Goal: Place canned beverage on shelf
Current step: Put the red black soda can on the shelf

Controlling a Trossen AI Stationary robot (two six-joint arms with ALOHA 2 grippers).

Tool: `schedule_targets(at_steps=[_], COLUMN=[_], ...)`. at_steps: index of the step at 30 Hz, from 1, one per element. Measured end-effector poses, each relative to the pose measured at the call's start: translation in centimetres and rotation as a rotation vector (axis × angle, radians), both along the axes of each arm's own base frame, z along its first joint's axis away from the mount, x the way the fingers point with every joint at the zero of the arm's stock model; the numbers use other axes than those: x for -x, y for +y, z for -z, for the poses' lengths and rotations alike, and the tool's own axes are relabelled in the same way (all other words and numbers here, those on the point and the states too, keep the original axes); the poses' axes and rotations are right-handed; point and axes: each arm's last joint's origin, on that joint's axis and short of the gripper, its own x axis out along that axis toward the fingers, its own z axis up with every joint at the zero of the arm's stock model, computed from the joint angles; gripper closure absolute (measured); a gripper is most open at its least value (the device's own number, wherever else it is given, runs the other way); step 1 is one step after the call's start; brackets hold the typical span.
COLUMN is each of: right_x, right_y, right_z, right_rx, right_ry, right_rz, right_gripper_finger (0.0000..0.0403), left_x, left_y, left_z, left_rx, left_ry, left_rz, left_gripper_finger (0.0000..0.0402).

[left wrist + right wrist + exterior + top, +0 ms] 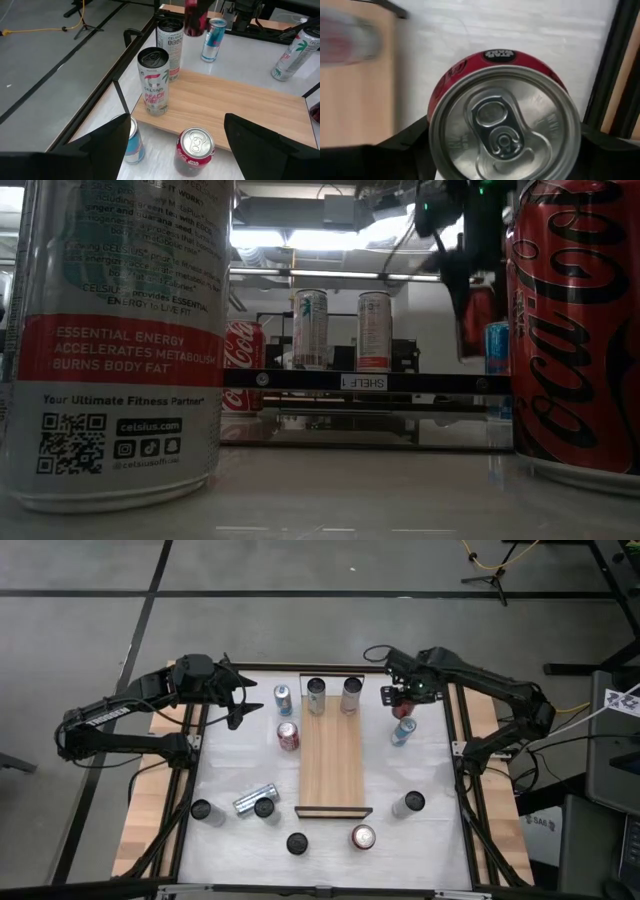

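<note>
A red cola can [505, 120] is held between the fingers of the right tool [403, 700], raised above the bench [440, 840] near the far right corner, just beside the shelf [333, 765] and next to a blue can [403, 732] standing there. In the right wrist view its silver top and pull-tab fill the picture, with the dark fingers on either side of the body. A rigid, smooth, thin-walled cylinder of this kind is judged slippery and easily dented if squeezed hard; if full, it would be moderately heavy, so a hold across the middle of the body, kept upright, is judged best. The left tool [236, 700] hangs spread wide and empty near the far left of the shelf. Two tall cans [316, 696] are already stood at the shelf's far end; "CELSIUS" and "PEACH VIBE" can be read on one [154, 82]. In the low view, "ESSENTIAL ENERGY", "Your Ultimate Fitness Partner" and "celsius.com" are legible on a near can [120, 340], and "SHELF" on the shelf's dark lip.
</note>
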Motion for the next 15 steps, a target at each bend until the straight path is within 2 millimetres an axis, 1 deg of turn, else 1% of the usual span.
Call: schedule_targets(at_steps=[4,7,12,15], right_x=[-0.5,-1.1,-2.2,-2.9], right_y=[0.6,1.5,4.5,6.8], right_z=[-3.0,-5.2,-7.8,-8.3], right_rx=[0.043,0.088,0.129,0.132], right_ry=[-0.053,-0.118,-0.208,-0.241], right_rz=[-0.100,-0.184,-0.329,-0.423], right_gripper_finger=[0.0121,0.0119,0.0119,0.0119], left_x=[0.0,0.0,0.0,0.0], left_y=[0.0,0.0,0.0,0.0], left_z=[0.0,0.0,0.0,0.0], left_rx=[0.000,0.000,0.000,0.005], left_ry=[0.000,0.000,0.000,-0.001], left_rz=[0.000,0.000,0.000,-0.003], left_gripper_finger=[0.0088,0.0088,0.0088,0.0088])
